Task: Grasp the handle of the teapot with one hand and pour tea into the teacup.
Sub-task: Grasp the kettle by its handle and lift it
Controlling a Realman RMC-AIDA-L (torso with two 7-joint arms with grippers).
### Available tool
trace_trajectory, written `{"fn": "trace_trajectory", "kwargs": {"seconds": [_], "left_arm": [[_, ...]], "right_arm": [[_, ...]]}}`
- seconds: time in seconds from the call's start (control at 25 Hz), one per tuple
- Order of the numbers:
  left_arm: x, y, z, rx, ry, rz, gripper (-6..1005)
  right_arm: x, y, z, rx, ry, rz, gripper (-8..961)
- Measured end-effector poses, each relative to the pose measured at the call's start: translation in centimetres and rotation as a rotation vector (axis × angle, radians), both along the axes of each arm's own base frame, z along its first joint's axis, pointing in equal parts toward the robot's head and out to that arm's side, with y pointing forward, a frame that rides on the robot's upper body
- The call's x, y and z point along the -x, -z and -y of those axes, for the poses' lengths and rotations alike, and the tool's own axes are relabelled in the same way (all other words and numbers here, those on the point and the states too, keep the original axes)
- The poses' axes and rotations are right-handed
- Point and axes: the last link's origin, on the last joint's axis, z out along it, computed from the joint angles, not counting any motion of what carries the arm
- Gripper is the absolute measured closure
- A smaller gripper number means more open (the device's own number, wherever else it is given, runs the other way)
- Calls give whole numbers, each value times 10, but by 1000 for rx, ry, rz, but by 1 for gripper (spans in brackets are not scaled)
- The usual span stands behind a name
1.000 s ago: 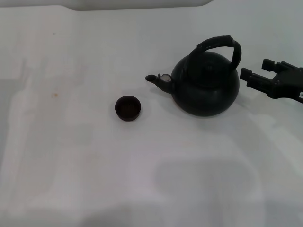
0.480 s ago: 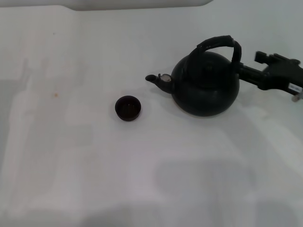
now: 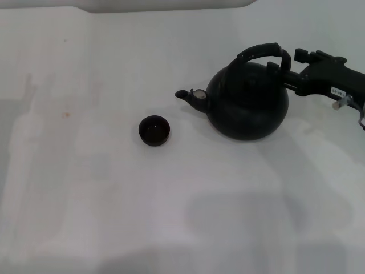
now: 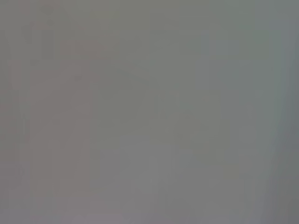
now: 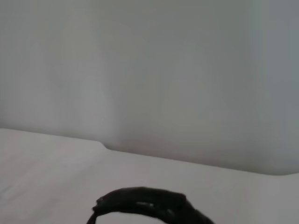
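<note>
The black teapot (image 3: pixel 246 103) stands on the white table at the right, its spout (image 3: pixel 188 97) pointing left toward the teacup (image 3: pixel 154 130). The arched handle (image 3: pixel 261 51) loops over the pot's top; its top also shows in the right wrist view (image 5: pixel 145 203). My right gripper (image 3: pixel 290 64) comes in from the right, open, with its fingers at the handle's right end, level with the top of the pot. The small black teacup stands upright a short way left of the spout. The left gripper is out of view.
A small orange-brown stain (image 3: pixel 67 114) marks the white table (image 3: pixel 171 200) at the left. A white raised edge (image 3: pixel 165 5) runs along the back. The left wrist view shows only a plain grey surface.
My right gripper has moved left, from clear of the teapot to the right end of its handle. The teapot and the teacup have not moved.
</note>
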Motion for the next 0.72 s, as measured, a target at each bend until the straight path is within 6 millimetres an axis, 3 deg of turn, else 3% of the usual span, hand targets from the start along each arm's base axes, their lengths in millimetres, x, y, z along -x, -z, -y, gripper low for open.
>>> {"fn": "trace_trajectory", "kwargs": {"seconds": [0.2,0.72], "left_arm": [[0,0,0,0,1,-1,133],[3,-2,1,0,-7,-10,133]], "right_arm": [[5,1,-5,-9,-14,9,172],[13,5,-14,5,-32,-2,347]]}}
